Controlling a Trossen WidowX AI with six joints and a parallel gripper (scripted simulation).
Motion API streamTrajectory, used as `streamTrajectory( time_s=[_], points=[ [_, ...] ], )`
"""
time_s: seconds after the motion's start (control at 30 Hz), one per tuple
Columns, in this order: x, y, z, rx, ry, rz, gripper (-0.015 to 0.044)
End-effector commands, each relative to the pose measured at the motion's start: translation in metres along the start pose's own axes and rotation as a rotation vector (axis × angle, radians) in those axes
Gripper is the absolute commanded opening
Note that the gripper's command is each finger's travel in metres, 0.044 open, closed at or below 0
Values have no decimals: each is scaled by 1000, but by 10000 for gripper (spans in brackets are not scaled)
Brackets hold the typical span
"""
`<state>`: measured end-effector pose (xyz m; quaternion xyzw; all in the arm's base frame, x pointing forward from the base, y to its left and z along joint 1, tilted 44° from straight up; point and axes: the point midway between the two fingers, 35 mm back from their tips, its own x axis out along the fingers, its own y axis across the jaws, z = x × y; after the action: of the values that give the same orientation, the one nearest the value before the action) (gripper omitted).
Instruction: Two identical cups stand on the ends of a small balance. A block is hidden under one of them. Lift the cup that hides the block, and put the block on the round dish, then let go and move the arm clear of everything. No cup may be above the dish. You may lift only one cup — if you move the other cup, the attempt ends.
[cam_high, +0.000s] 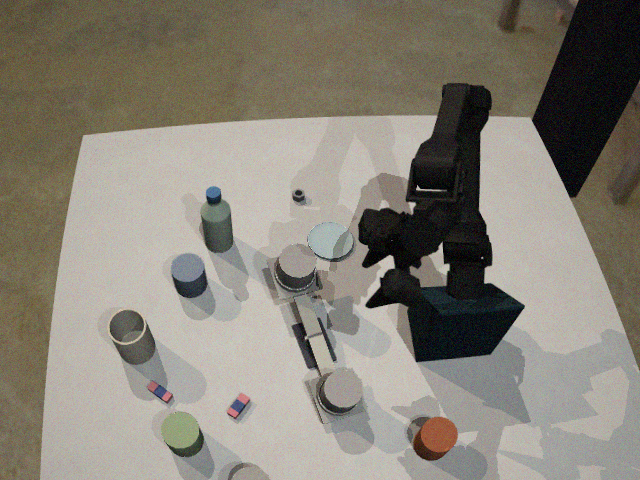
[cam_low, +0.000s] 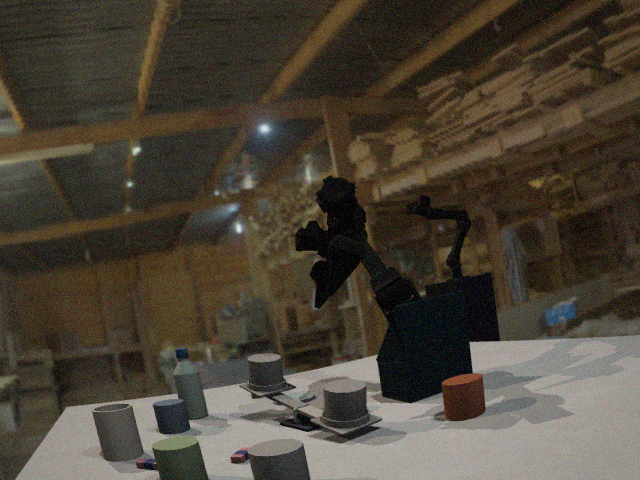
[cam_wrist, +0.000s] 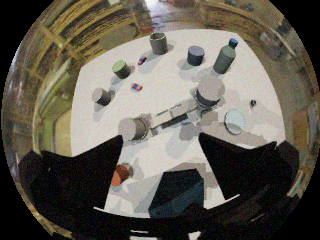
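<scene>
Gripper (cam_high: 376, 281): raised well above the table (cam_high: 542, 217), folded forward from the dark pedestal (cam_high: 496, 330), fingers spread wide, nothing held. Two grey cups, far (cam_high: 295, 266) and near (cam_high: 339, 390), upright on the balance (cam_high: 317, 330) ends; round dish (cam_high: 330, 240) just beside the far cup; block not visible. Surrounding: green bottle (cam_high: 216, 221), blue cylinder (cam_high: 189, 274), orange cylinder (cam_high: 435, 438), open grey cup (cam_high: 130, 335).

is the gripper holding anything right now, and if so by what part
Nothing is held. The gripper is open, its fingers spread wide and high above the table, clear of both cups on the balance.
</scene>
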<state>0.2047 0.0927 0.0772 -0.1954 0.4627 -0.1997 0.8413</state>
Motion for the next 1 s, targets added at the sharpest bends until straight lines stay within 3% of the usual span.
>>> streamTrajectory(
  time_s=[0.0,0.97],
  points=[
    [7,12,3,114,51,-20,440],
    [105,89,-13,949,308,-372,440]
  ],
)
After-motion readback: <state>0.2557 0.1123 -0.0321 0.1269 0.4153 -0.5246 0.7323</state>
